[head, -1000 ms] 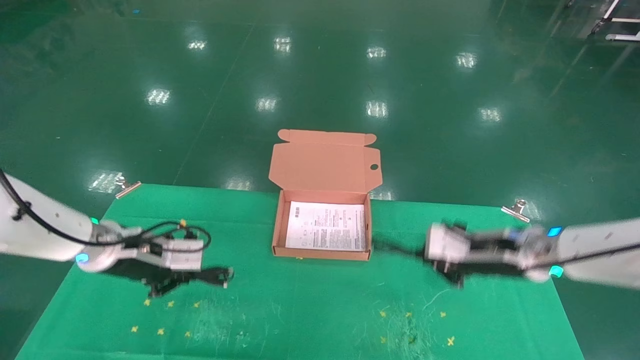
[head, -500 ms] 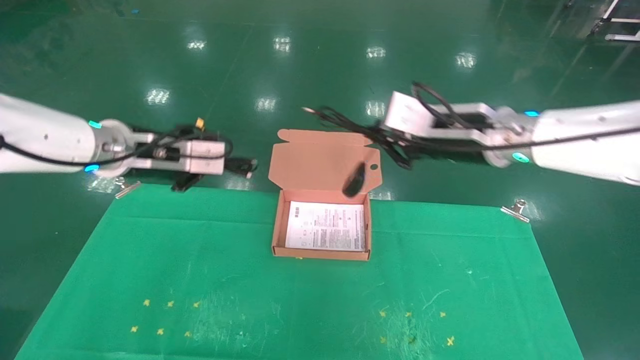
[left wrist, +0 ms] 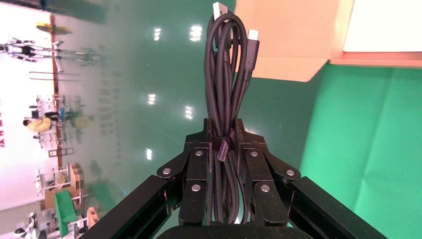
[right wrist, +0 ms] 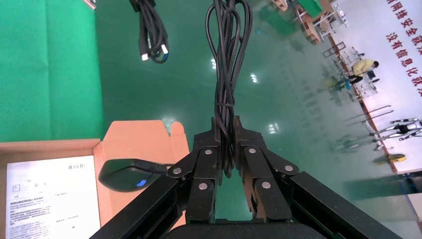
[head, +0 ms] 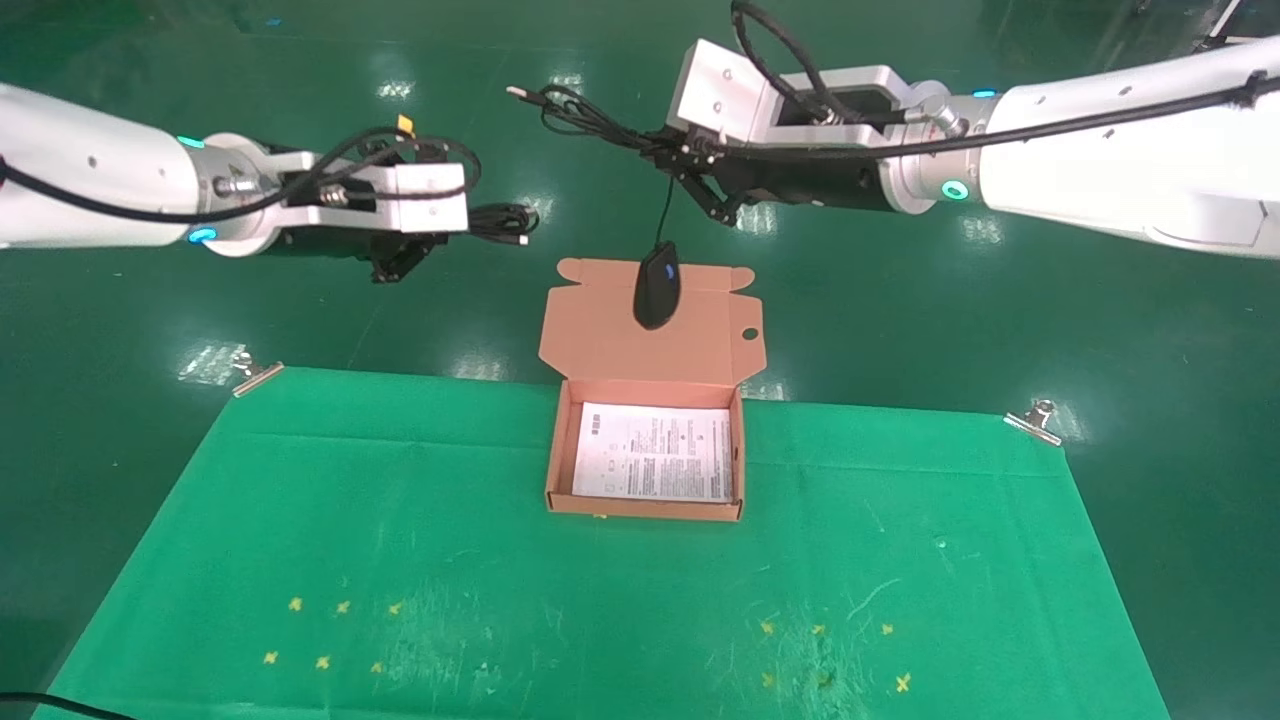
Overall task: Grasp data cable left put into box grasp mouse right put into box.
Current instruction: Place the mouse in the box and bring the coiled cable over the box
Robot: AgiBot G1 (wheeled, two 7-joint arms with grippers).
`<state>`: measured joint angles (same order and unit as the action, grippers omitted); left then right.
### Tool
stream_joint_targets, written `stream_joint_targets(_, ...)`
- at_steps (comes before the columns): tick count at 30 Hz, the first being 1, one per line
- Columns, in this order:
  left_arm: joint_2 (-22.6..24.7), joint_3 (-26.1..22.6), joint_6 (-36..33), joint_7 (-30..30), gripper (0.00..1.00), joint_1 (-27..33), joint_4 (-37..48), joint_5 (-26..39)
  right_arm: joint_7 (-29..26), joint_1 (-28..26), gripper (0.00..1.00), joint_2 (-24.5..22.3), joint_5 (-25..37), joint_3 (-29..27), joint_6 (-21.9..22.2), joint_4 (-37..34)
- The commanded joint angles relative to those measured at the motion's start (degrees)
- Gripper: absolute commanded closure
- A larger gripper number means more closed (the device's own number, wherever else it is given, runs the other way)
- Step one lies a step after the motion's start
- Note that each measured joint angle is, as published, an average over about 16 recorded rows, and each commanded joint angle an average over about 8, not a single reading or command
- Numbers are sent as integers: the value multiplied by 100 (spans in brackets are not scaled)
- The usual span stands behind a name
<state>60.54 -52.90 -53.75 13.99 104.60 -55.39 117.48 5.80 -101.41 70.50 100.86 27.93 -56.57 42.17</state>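
Note:
The salmon-orange box [head: 556, 455] stands open at the back middle of the green cloth, white sheet inside, its lid [head: 600, 335] upright. My left gripper [head: 440, 235] is raised to the left of the box, shut on the bundled data cable [head: 503, 219]; the left wrist view shows the cable [left wrist: 226, 74] clamped between the jaws [left wrist: 224, 132]. My right gripper [head: 683, 152] is high above the lid, shut on the mouse's bundled cord [head: 590, 115]. The mouse [head: 656, 285] dangles from the cord in front of the lid. It also shows in the right wrist view [right wrist: 127, 174] below the gripper [right wrist: 225, 129].
The green cloth [head: 600, 600] is held by metal clips at its back corners [head: 256, 376] [head: 1035, 420]. Small yellow marks [head: 330, 635] lie near the front left and front right. A shiny green floor lies beyond the table.
Both arms have lifted from the cloth, each with its load. The right gripper has moved left and up over the box lid, and the mouse has swung to hang straight down.

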Motion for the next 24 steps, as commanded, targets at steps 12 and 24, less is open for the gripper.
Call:
stream_joint_targets(12, 17, 10, 65, -15, 100, 35, 56, 34, 67, -78, 100, 59, -18, 1, 7, -154)
stream_joint_targets(24, -86, -203, -209, 300, 100, -194, -118, 408, -133, 164, 100, 393, 35, 120, 67, -300)
